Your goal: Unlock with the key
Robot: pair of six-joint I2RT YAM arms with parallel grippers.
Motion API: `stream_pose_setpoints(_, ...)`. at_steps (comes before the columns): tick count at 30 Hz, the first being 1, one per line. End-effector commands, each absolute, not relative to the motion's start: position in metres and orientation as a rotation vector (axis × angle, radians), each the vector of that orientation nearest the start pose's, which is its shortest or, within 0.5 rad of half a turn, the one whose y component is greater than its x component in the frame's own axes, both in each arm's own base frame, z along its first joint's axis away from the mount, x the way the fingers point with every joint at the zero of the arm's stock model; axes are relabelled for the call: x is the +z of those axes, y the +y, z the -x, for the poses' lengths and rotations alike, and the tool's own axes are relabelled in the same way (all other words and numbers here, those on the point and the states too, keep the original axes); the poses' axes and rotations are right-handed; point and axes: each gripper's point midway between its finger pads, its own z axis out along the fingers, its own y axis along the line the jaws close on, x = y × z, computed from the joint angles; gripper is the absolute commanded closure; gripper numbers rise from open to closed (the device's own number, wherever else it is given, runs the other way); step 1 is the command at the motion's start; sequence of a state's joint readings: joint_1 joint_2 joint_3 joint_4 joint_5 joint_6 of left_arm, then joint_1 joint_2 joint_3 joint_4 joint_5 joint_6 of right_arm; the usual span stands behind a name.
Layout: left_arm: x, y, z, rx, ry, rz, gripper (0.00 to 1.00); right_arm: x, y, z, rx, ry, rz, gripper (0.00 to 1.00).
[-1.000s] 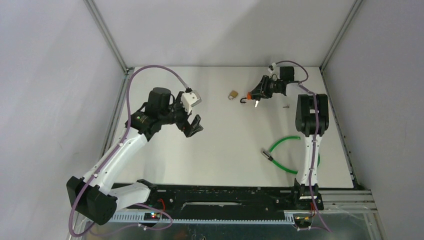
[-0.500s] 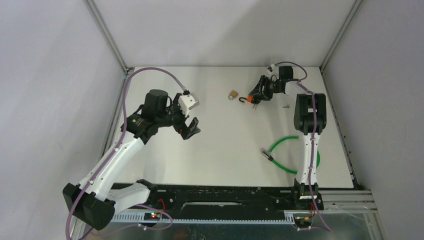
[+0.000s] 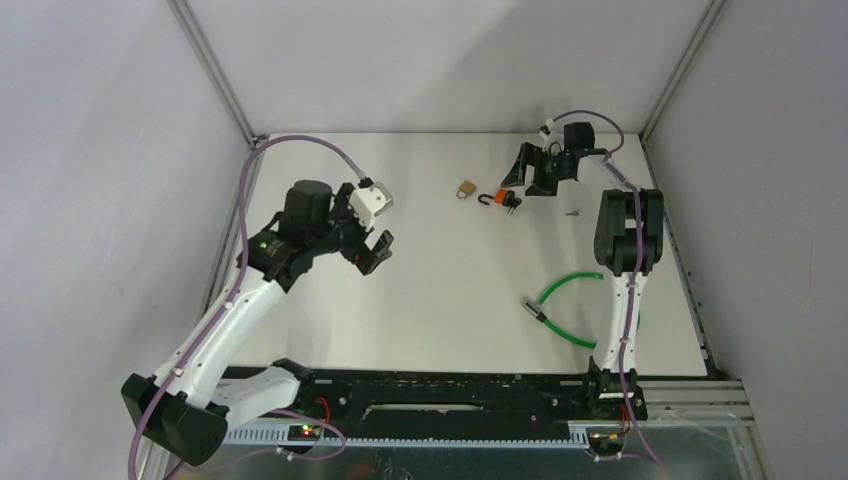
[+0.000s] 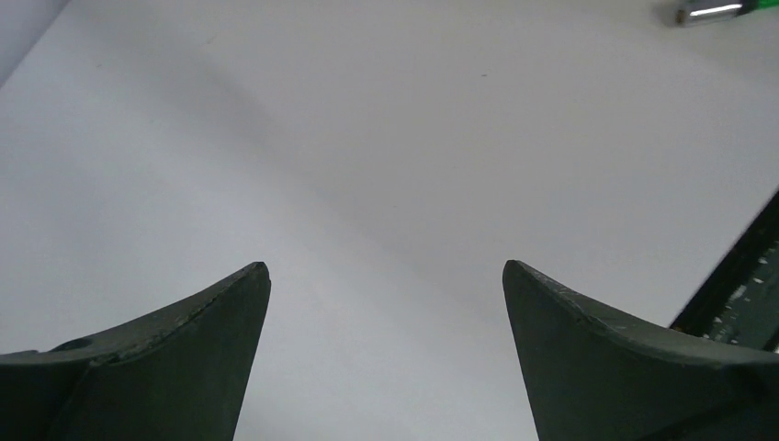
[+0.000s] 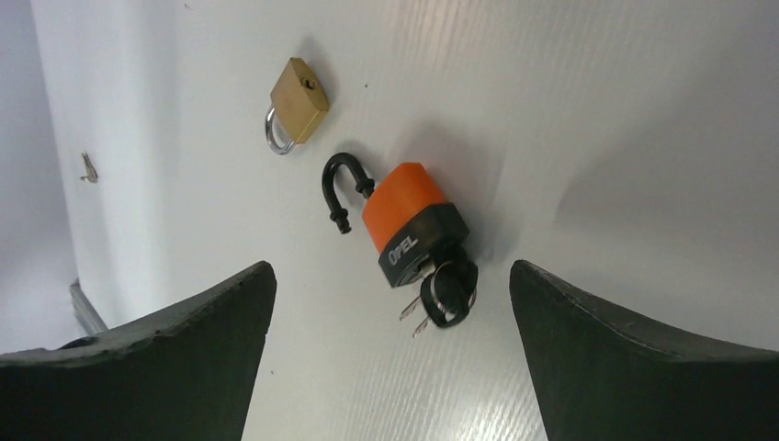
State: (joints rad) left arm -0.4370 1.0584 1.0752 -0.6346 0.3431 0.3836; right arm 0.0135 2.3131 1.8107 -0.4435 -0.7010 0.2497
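Since the orange padlock (image 5: pixel 411 220) lies on the table (image 3: pixel 450 290) near the brass padlock (image 5: pixel 299 99) with its shackle (image 5: pixel 325 188) swung open and the key (image 5: pixel 447 287) seated in it, we judge the unlocking done, our right gripper (image 5: pixel 390 268) and left gripper (image 4: pixel 386 266) both spread wide, holding nothing.

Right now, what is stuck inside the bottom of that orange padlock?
A key appears to sit in the keyhole of the orange padlock, with two spare keys hanging beside it. Its blade is hidden inside the lock body. The black shackle stands open.
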Motion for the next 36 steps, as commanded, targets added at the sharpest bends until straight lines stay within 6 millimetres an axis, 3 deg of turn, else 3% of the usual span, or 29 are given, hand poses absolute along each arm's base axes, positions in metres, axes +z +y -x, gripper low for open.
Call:
stream_pose_setpoints(1, 0.240, -0.155, -0.276, -0.277, 1.900, -0.946, 0.00, 0.114, 0.114, -0.525, 0.839, 2.359, 0.125, 0.01)
stream_pose_setpoints(6, 0.233, -0.141, -0.282, -0.192, 1.946, -0.887, 0.00, 0.138, 0.105, -0.509, 0.749, 2.325, 0.215, 0.01)
stream_pose_setpoints(8, 0.228, -0.136, -0.282, -0.171, 1.971, -0.873, 0.00, 0.145, 0.087, -0.501, 0.693, 2.318, 0.225, 0.01)
stream_pose_setpoints(14, 0.211, -0.126, -0.275, -0.145, 2.048, -0.877, 0.00, 0.164, 0.069, -0.447, 0.513, 2.312, 0.388, 0.01)
stream_pose_setpoints(24, 0.179, -0.100, -0.248, -0.039, 2.118, -0.988, 0.00, 0.156, 0.070, -0.299, 0.494, 2.346, 0.830, 0.05)
stream_pose_setpoints(27, 0.171, -0.091, -0.245, 0.008, 2.135, -0.993, 0.00, 0.141, 0.075, -0.260, 0.430, 2.331, 0.981, 0.05)
stream_pose_setpoints(31, 0.162, -0.083, -0.249, 0.054, 2.153, -0.970, 0.00, 0.127, 0.083, -0.231, 0.324, 2.293, 1.119, 0.04)
stream_pose_setpoints(36, 0.142, -0.063, -0.270, 0.102, 2.279, -0.844, 0.00, 0.116, 0.087, -0.221, 0.288, 2.286, 1.102, 0.04)
